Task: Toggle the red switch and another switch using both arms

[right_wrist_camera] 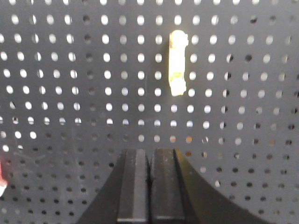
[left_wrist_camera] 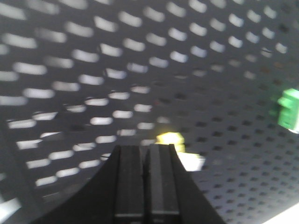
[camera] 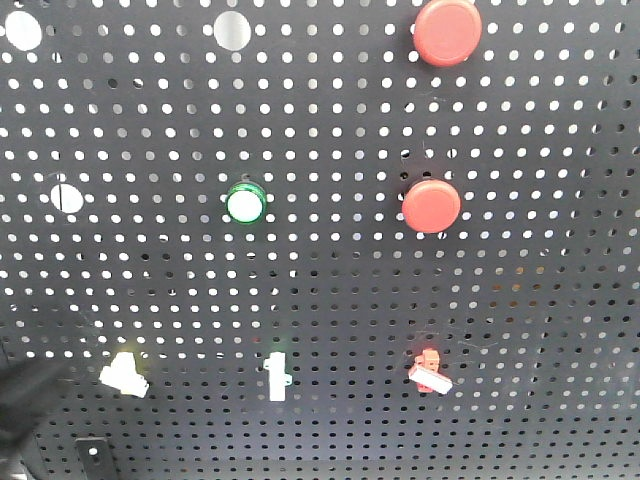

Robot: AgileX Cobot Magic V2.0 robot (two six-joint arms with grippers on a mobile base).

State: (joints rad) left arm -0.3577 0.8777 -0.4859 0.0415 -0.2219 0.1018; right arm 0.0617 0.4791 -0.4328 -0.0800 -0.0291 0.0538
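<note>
Left tool [left_wrist_camera: 147, 154], closed and empty as a pushing tip, is set just below cream switch [left_wrist_camera: 175, 144]; right tool [right_wrist_camera: 150, 156], likewise closed, is faced at pegboard [right_wrist_camera: 84, 116] to the right of red switch [camera: 430, 370].

The pegboard [camera: 560, 300] was dark grey, dotted with even rows of pale holes. The red switch [camera: 429, 371] had a whitish tip, and the other switch [camera: 123, 375] was cream. Two round buttons [camera: 447, 31] [camera: 431, 205] were red, the lamp [camera: 244, 204] was white with a green rim, and the left hand [left_wrist_camera: 145, 149] and right hand [right_wrist_camera: 150, 151] were black.
</note>
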